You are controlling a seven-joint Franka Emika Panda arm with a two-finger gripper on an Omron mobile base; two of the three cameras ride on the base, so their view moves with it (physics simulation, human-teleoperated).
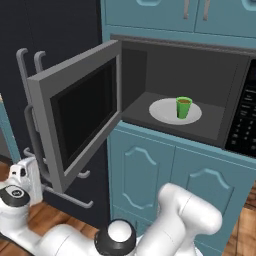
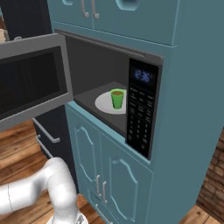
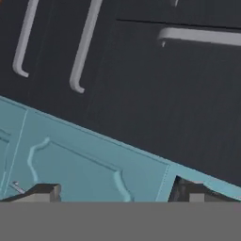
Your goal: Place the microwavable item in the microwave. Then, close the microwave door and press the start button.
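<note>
Jaws (image 3: 113,194) spread wide and empty, green cup (image 1: 183,107) on turntable plate (image 1: 162,111), microwave door (image 1: 75,117) open.

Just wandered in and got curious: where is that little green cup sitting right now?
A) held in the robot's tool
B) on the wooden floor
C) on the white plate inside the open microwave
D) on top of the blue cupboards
C: the green cup stands upright on the white plate inside the microwave, whose door is swung open.
</note>
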